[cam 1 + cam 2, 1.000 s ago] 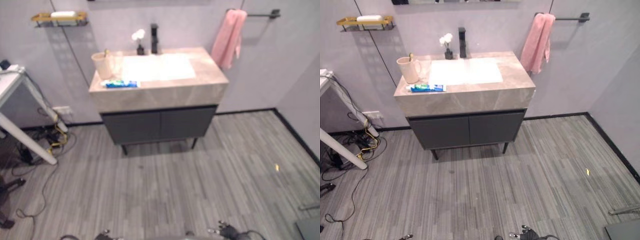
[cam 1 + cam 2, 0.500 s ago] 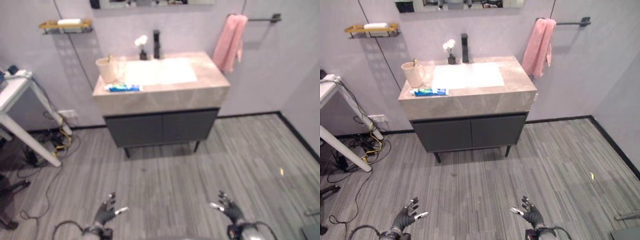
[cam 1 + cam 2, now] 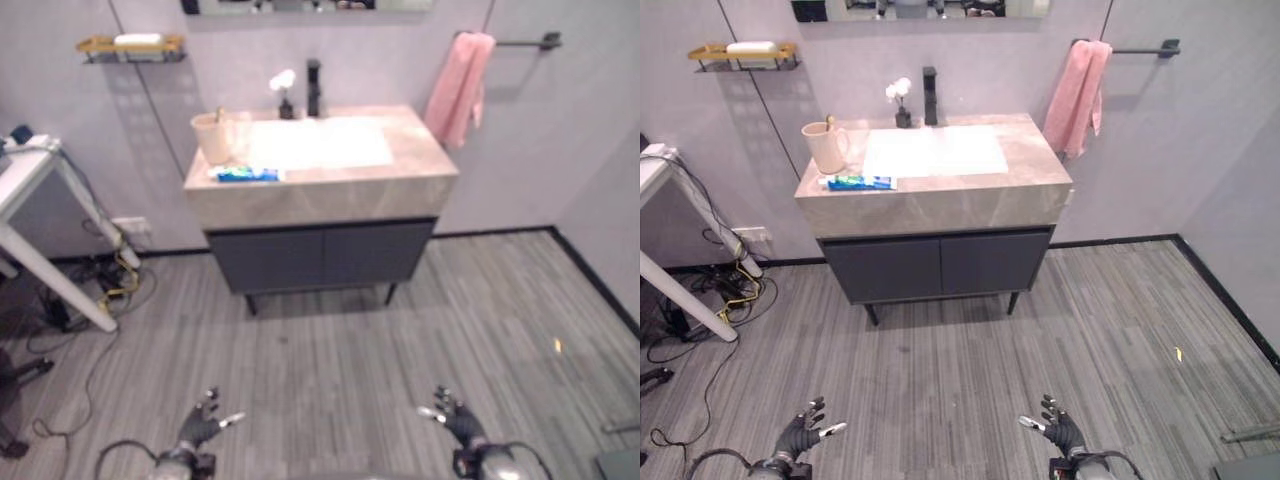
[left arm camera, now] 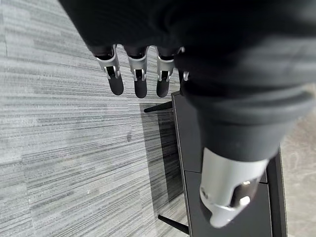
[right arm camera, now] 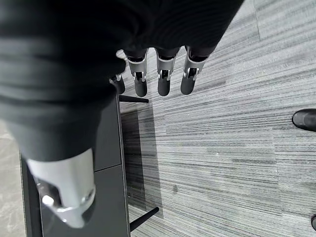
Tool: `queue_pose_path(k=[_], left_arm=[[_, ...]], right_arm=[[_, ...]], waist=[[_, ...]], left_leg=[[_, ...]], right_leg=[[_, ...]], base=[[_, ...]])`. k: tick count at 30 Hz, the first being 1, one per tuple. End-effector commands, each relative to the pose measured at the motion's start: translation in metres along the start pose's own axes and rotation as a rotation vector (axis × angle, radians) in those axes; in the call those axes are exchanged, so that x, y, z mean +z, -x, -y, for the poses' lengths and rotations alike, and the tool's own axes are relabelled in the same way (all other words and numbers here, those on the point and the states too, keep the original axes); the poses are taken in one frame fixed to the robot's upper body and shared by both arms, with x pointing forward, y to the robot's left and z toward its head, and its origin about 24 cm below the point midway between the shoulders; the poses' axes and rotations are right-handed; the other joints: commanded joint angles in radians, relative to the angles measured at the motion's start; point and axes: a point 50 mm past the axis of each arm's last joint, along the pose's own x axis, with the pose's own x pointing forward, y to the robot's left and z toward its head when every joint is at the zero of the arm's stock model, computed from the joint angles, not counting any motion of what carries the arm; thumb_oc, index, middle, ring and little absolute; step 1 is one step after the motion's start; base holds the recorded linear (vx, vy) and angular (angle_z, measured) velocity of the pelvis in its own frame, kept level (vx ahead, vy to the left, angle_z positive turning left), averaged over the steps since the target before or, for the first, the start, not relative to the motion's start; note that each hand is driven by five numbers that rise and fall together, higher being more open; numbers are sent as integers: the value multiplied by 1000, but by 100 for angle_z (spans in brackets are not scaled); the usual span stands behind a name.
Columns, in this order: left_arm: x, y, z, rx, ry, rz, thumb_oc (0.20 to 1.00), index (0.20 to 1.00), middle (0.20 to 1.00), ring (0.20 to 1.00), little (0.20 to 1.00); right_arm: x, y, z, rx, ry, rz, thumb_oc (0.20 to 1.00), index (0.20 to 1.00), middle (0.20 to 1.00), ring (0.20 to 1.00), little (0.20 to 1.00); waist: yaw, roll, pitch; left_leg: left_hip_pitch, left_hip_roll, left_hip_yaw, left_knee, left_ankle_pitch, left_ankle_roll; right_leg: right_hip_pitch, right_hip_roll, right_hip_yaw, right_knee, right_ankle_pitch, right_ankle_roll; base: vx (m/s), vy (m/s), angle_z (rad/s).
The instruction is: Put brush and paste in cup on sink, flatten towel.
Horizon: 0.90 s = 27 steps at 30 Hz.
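1. Both hands sit higher in the eye views than in the earliest pictures, and the whole view has shifted slightly, so the camera moved too; things on the sink look unmoved.
2. Nearest, the left hand (image 3: 800, 436) and right hand (image 3: 1062, 432) hang over the floor (image 3: 960, 380), well short of the sink, fingers (image 4: 139, 81) straight and spread, holding nothing.
3. Nothing of the task looks done from here. I judge the walk up to the sink is the step in hand.
4. The sink (image 3: 935, 150) is set in a stone top over a dark cabinet (image 3: 935, 262). The paste (image 3: 860, 182) lies flat near the sink's front left corner, just in front of the cup (image 3: 825, 146).
5. A stick stands out of the cup's mouth; it may be the brush, too small to tell.
6. Behind the sink stand a black tap (image 3: 930, 95) and a small white flower (image 3: 900, 95).
7. Right of the sink, the pink towel (image 3: 1080, 92) hangs bunched on a wall bar (image 3: 1140, 47), still to be flattened.
8. Left of the sink: a wall shelf (image 3: 735, 55), a white desk (image 3: 655, 165) and cables on the floor.
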Motion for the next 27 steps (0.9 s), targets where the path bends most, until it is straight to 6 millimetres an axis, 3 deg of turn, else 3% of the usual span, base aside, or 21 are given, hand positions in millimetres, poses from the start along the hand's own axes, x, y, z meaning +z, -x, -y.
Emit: queue_pose_path(k=[1, 4, 11, 13, 15, 18, 22, 27], left_arm=[[22, -9, -6, 31, 6, 89, 1000, 1000, 1000, 1000, 1000], [28, -14, -5, 35, -8, 105, 1000, 1000, 1000, 1000, 1000], [29, -17, 4, -6, -47, 95, 1000, 1000, 1000, 1000, 1000], [33, -18, 5, -34, -97, 106, 1000, 1000, 1000, 1000, 1000], [41, -20, 6, -41, -121, 134, 1000, 1000, 1000, 1000, 1000], [45, -20, 4, -41, -144, 149, 1000, 1000, 1000, 1000, 1000], [54, -21, -1, -42, -199, 180, 1000, 1000, 1000, 1000, 1000], [53, -22, -1, -41, -219, 171, 1000, 1000, 1000, 1000, 1000]], right_arm=[[25, -10, -2, -5, -8, 98, 1000, 1000, 1000, 1000, 1000], [35, -13, -1, -13, 20, 129, 1000, 1000, 1000, 1000, 1000], [32, -14, -4, -11, 10, 113, 1000, 1000, 1000, 1000, 1000], [30, -14, -5, -13, -8, 105, 1000, 1000, 1000, 1000, 1000], [30, -17, -10, -27, -136, 112, 1000, 1000, 1000, 1000, 1000], [29, -18, -14, -18, -146, 106, 1000, 1000, 1000, 1000, 1000], [36, -21, -16, -6, -142, 125, 1000, 1000, 1000, 1000, 1000], [29, -18, -14, -28, -160, 108, 1000, 1000, 1000, 1000, 1000]], waist=[[7, -22, 33], [13, -29, 53], [17, -27, 49], [14, -27, 53], [5, -22, 73], [2, -19, 83], [-4, -11, 123], [-6, 3, 140]], left_leg=[[2, -17, -34, 25, -20, 40], [-53, -19, -37, 116, -47, 42], [-61, -28, -40, 123, -61, 50], [-67, -32, -46, 133, -67, 54], [-88, -42, -63, 154, -79, 74], [-99, -50, -67, 162, -85, 82], [-116, -79, -68, 182, -101, 114], [-98, -116, -74, 170, -113, 147]], right_leg=[[2, -4, -19, 70, -18, 18], [-13, -15, -14, 80, -15, 16], [-11, -21, -14, 72, -12, 21], [-18, -25, -8, 90, -15, 21], [-60, -34, 5, 170, -31, 24], [-87, -42, 11, 217, -35, 29], [-159, -72, 34, 339, 20, 46], [-203, -103, 53, 450, 78, 51]], base=[[0, 0, 0], [-49, 11, -1], [3, 43, -3], [-6, 81, 4], [-22, 175, 7], [-7, 132, 0], [6, 222, 0], [82, 200, -4]])
